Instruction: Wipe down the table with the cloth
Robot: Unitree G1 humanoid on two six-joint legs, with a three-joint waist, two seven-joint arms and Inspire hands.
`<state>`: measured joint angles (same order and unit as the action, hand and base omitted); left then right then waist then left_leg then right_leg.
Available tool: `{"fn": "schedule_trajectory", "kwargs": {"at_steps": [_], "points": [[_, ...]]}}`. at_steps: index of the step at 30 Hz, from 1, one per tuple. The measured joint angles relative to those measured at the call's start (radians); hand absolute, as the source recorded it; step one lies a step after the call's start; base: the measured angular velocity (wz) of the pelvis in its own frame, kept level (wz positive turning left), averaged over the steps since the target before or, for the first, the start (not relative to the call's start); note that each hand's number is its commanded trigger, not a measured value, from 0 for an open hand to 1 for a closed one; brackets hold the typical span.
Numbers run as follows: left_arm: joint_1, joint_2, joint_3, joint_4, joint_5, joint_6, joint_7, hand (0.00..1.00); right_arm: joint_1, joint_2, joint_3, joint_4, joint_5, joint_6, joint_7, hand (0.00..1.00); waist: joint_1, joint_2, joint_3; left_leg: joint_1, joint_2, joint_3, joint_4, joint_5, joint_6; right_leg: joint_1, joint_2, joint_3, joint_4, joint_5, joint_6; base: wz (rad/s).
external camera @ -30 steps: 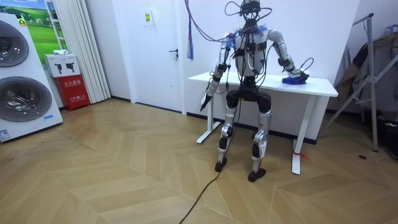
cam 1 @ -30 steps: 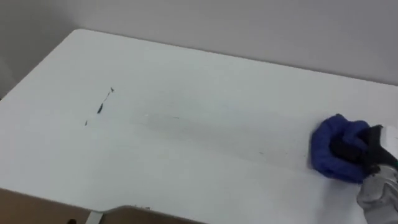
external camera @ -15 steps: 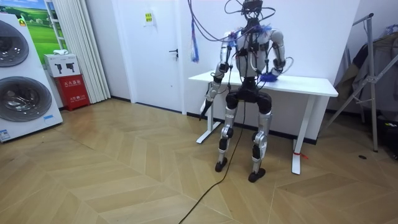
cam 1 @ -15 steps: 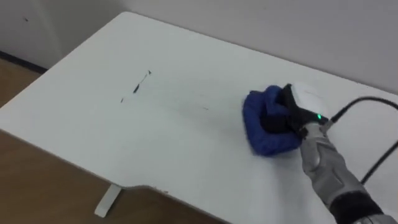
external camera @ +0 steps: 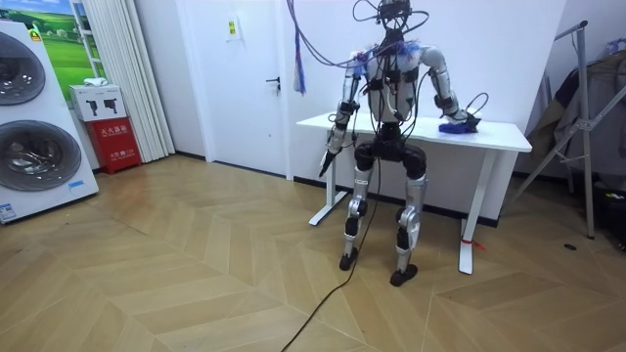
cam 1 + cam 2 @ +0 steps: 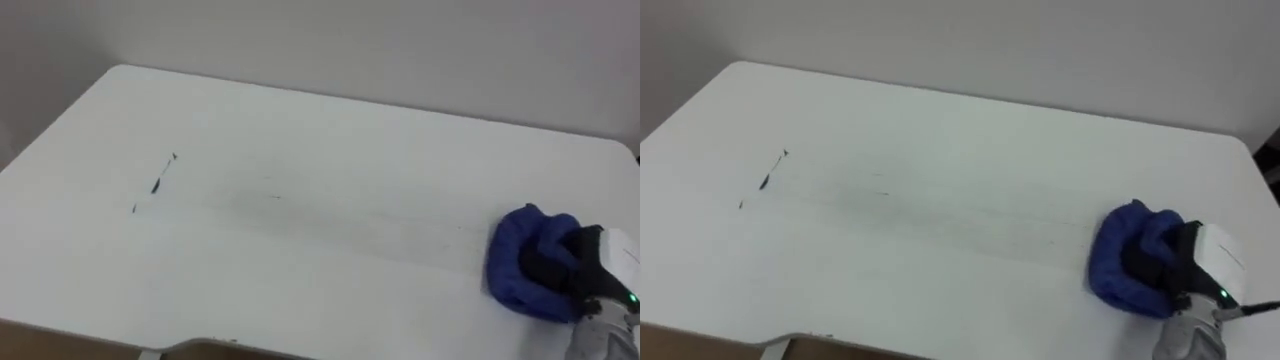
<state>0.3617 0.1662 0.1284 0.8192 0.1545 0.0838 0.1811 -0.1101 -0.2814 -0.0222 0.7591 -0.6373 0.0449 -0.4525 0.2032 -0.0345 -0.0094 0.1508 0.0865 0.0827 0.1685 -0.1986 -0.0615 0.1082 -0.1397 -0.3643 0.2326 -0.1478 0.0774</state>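
Left eye view showed the robot's right hand (image 6: 602, 270) clutching a crumpled blue cloth (image 6: 515, 265), held down near the right edge of the white table (image 6: 330, 150), seemingly for sweeping toward thin dark marks (image 6: 157, 182) near the left edge.

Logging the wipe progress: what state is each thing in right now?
table, upright, dark marks on its left part not yet wiped
cloth, bunched up, lying on the table's right end
right hand, curled round the cloth
left hand, hanging at the robot's side
door, shut
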Motion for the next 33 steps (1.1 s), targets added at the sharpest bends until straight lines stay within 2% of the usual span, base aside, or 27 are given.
{"fn": "schedule_trajectory", "kwargs": {"at_steps": [2, 3, 4, 6, 7, 8, 9, 10, 11, 12, 13, 14, 15, 16, 17, 18, 19, 20, 22, 25, 26, 27, 29, 30, 31, 32, 33], "points": [[-0.040, -0.001, -0.024, 0.040, 0.000, 0.005, 0.005, 0.00, -0.093, 0.033, 0.098, -0.017, -0.046, 0.060, 0.049, 1.00, 0.052, 0.002, 0.0051, -0.002, 0.005, 0.021, 0.005, -0.002, -0.002, -0.063, -0.016, -0.028, 0.070, -0.001, -0.019, -0.93], [-0.069, 0.000, -0.037, 0.073, 0.000, 0.014, 0.005, 0.00, -0.162, 0.072, 0.174, -0.029, -0.082, 0.077, 0.088, 1.00, 0.078, 0.006, 0.0176, -0.008, 0.005, 0.031, 0.027, -0.005, -0.002, -0.092, -0.039, -0.091, 0.120, -0.001, -0.033, -0.63], [-0.098, 0.000, -0.061, 0.091, -0.005, 0.019, 0.006, 0.00, -0.231, 0.099, 0.247, -0.024, -0.121, 0.079, 0.117, 1.00, 0.101, 0.012, 0.0283, -0.022, 0.006, 0.047, 0.049, -0.015, 0.003, -0.117, -0.058, -0.122, 0.157, 0.000, -0.038, -0.45], [-0.119, -0.001, -0.080, 0.098, -0.006, 0.008, 0.005, 0.00, -0.309, 0.163, 0.315, -0.012, -0.180, 0.063, 0.137, 1.00, 0.139, 0.016, 0.0335, -0.063, 0.003, 0.064, 0.067, -0.028, 0.009, -0.170, -0.079, -0.154, 0.188, 0.015, -0.050, -0.26], [-0.126, 0.000, -0.080, 0.102, -0.006, 0.004, 0.006, 0.00, -0.330, 0.182, 0.329, 0.001, -0.192, 0.049, 0.138, 1.00, 0.160, 0.016, 0.0353, -0.083, 0.013, 0.069, 0.074, -0.030, 0.013, -0.184, -0.084, -0.169, 0.190, 0.024, -0.050, 0.04], [-0.138, 0.006, -0.079, 0.105, -0.009, 0.001, 0.009, 0.00, -0.354, 0.197, 0.345, 0.029, -0.198, 0.019, 0.139, 1.00, 0.187, 0.024, 0.0434, -0.115, 0.034, 0.084, 0.098, -0.028, 0.017, -0.199, -0.122, -0.195, 0.259, 0.014, -0.044, 0.81], [-0.136, 0.013, -0.084, 0.093, -0.009, -0.002, 0.015, 0.00, -0.338, 0.192, 0.332, 0.043, -0.201, 0.008, 0.136, 1.00, 0.194, 0.016, 0.0393, -0.142, 0.049, 0.105, 0.110, -0.020, 0.014, -0.194, -0.190, -0.219, 0.392, -0.015, -0.034, 1.15], [-0.135, 0.018, -0.091, 0.085, -0.013, -0.002, 0.021, 0.00, -0.334, 0.189, 0.315, 0.051, -0.191, 0.010, 0.125, 1.00, 0.199, 0.010, 0.0364, -0.144, 0.050, 0.113, 0.109, -0.009, 0.008, -0.193, -0.226, -0.217, 0.446, -0.028, -0.032, 1.19], [-0.121, 0.027, -0.090, 0.079, -0.029, -0.001, 0.031, 0.00, -0.341, 0.167, 0.305, 0.066, -0.157, 0.019, 0.106, 1.00, 0.232, 0.005, 0.0333, -0.149, 0.050, 0.132, 0.109, 0.003, 0.005, -0.182, -0.280, -0.197, 0.479, -0.039, -0.030, 0.54], [-0.110, 0.039, -0.087, 0.081, -0.035, 0.004, 0.033, 0.00, -0.353, 0.148, 0.305, 0.098, -0.128, 0.010, 0.091, 1.00, 0.256, -0.002, 0.0289, -0.160, 0.057, 0.134, 0.129, 0.003, 0.003, -0.171, -0.308, -0.180, 0.432, -0.033, -0.021, 0.39], [-0.102, 0.055, -0.069, 0.084, -0.035, 0.004, 0.032, 0.00, -0.353, 0.137, 0.305, 0.122, -0.095, -0.011, 0.068, 1.00, 0.256, -0.002, 0.0291, -0.175, 0.073, 0.122, 0.150, 0.001, -0.009, -0.146, -0.322, -0.184, 0.344, -0.017, -0.007, 0.20], [-0.102, 0.060, -0.059, 0.084, -0.035, 0.003, 0.033, 0.00, -0.347, 0.130, 0.304, 0.131, -0.080, -0.025, 0.055, 1.00, 0.256, -0.003, 0.0292, -0.181, 0.085, 0.120, 0.160, -0.002, -0.018, -0.132, -0.322, -0.192, 0.300, -0.002, -0.002, 0.36], [-0.106, 0.075, -0.040, 0.086, -0.035, 0.000, 0.032, 0.00, -0.331, 0.123, 0.294, 0.143, -0.066, -0.053, 0.033, 1.00, 0.248, -0.007, 0.0279, -0.195, 0.115, 0.120, 0.179, -0.007, -0.040, -0.103, -0.315, -0.220, 0.209, 0.048, 0.004, 0.39], [-0.109, 0.096, -0.023, 0.086, -0.034, -0.002, 0.029, 0.00, -0.313, 0.124, 0.272, 0.152, -0.067, -0.081, 0.021, 1.00, 0.228, -0.024, 0.0327, -0.199, 0.134, 0.128, 0.196, -0.005, -0.067, -0.091, -0.303, -0.219, 0.145, 0.124, 0.026, 0.38], [-0.107, 0.102, -0.012, 0.087, -0.033, -0.002, 0.028, 0.00, -0.296, 0.122, 0.260, 0.155, -0.068, -0.096, 0.016, 1.00, 0.219, -0.030, 0.0248, -0.199, 0.143, 0.126, 0.201, -0.003, -0.080, -0.083, -0.290, -0.215, 0.146, 0.100, 0.061, 0.18], [-0.101, 0.102, 0.007, 0.086, -0.033, -0.002, 0.024, 0.00, -0.266, 0.113, 0.230, 0.148, -0.075, -0.122, 0.009, 1.00, 0.198, -0.031, 0.0192, -0.193, 0.176, 0.124, 0.195, 0.008, -0.109, -0.071, -0.248, -0.217, 0.142, 0.064, 0.080, -0.09], [-0.100, 0.100, 0.019, 0.087, -0.037, -0.004, 0.021, 0.00, -0.226, 0.082, 0.208, 0.119, -0.075, -0.135, 0.006, 1.00, 0.175, -0.029, 0.0206, -0.190, 0.207, 0.123, 0.178, 0.025, -0.133, -0.074, -0.216, -0.221, 0.141, 0.033, 0.084, -0.19], [-0.094, 0.098, 0.025, 0.088, -0.040, -0.006, 0.021, 0.00, -0.206, 0.064, 0.193, 0.111, -0.075, -0.142, 0.003, 1.00, 0.159, -0.029, 0.0203, -0.187, 0.219, 0.123, 0.168, 0.036, -0.143, -0.074, -0.203, -0.228, 0.141, 0.021, 0.082, -0.12], [-0.067, 0.087, 0.029, 0.078, -0.037, -0.013, 0.021, 0.00, -0.106, -0.015, 0.104, 0.086, -0.064, -0.139, -0.016, 1.00, 0.088, -0.025, 0.0046, -0.177, 0.252, 0.124, 0.138, 0.070, -0.159, -0.074, -0.169, -0.239, 0.158, -0.018, 0.066, 0.06], [-0.041, 0.075, 0.030, 0.073, -0.031, -0.024, 0.021, 0.00, -0.012, -0.114, 0.029, 0.088, -0.057, -0.107, -0.004, 1.00, 0.041, -0.033, 0.0008, -0.175, 0.259, 0.141, 0.164, 0.082, -0.130, -0.077, -0.161, -0.229, 0.184, -0.068, 0.072, -0.01], [-0.035, 0.068, 0.032, 0.073, -0.029, -0.026, 0.022, 0.00, -0.006, -0.119, 0.011, 0.091, -0.057, -0.094, 0.000, 1.00, 0.043, -0.033, 0.0010, -0.175, 0.260, 0.141, 0.179, 0.082, -0.128, -0.083, -0.152, -0.209, 0.183, -0.074, 0.065, -0.37], [-0.030, 0.052, 0.040, 0.073, -0.030, -0.027, 0.023, 0.00, -0.009, -0.115, -0.010, 0.089, -0.061, -0.058, 0.014, 1.00, 0.044, -0.031, 0.0022, -0.179, 0.265, 0.142, 0.207, 0.084, -0.111, -0.097, -0.127, -0.158, 0.183, -0.081, 0.053, -0.40], [-0.028, 0.034, 0.039, 0.073, -0.034, -0.025, 0.022, 0.00, -0.021, -0.110, -0.009, 0.079, -0.072, -0.038, 0.029, 1.00, 0.043, -0.025, 0.0037, -0.188, 0.275, 0.129, 0.244, 0.085, -0.094, -0.121, -0.090, -0.080, 0.196, -0.095, 0.031, -0.32], [-0.028, 0.024, 0.039, 0.074, -0.031, -0.021, 0.021, 0.00, -0.043, -0.107, 0.004, 0.077, -0.080, -0.024, 0.042, 1.00, 0.043, -0.017, 0.0090, -0.190, 0.271, 0.105, 0.261, 0.078, -0.083, -0.127, -0.066, -0.031, 0.201, -0.094, 0.022, -0.26], [-0.026, 0.016, 0.039, 0.081, -0.031, -0.020, 0.020, 0.00, -0.065, -0.102, 0.025, 0.076, -0.084, -0.009, 0.059, 1.00, 0.048, -0.010, 0.0135, -0.185, 0.239, 0.073, 0.255, 0.052, -0.068, -0.127, -0.060, 0.005, 0.198, -0.082, 0.006, -0.28], [-0.019, 0.011, 0.038, 0.082, -0.030, -0.018, 0.020, 0.00, -0.081, -0.100, 0.035, 0.076, -0.084, 0.005, 0.067, 1.00, 0.053, -0.011, 0.0172, -0.173, 0.207, 0.060, 0.237, 0.031, -0.072, -0.130, -0.060, 0.024, 0.194, -0.079, 0.007, -0.46], [-0.009, 0.003, 0.033, 0.082, -0.031, -0.016, 0.013, 0.00, -0.112, -0.095, 0.052, 0.067, -0.086, 0.025, 0.082, 1.00, 0.058, 0.010, 0.0165, -0.157, 0.149, 0.053, 0.191, -0.006, -0.095, -0.138, -0.056, 0.048, 0.174, -0.063, 0.014, -0.89]]}}
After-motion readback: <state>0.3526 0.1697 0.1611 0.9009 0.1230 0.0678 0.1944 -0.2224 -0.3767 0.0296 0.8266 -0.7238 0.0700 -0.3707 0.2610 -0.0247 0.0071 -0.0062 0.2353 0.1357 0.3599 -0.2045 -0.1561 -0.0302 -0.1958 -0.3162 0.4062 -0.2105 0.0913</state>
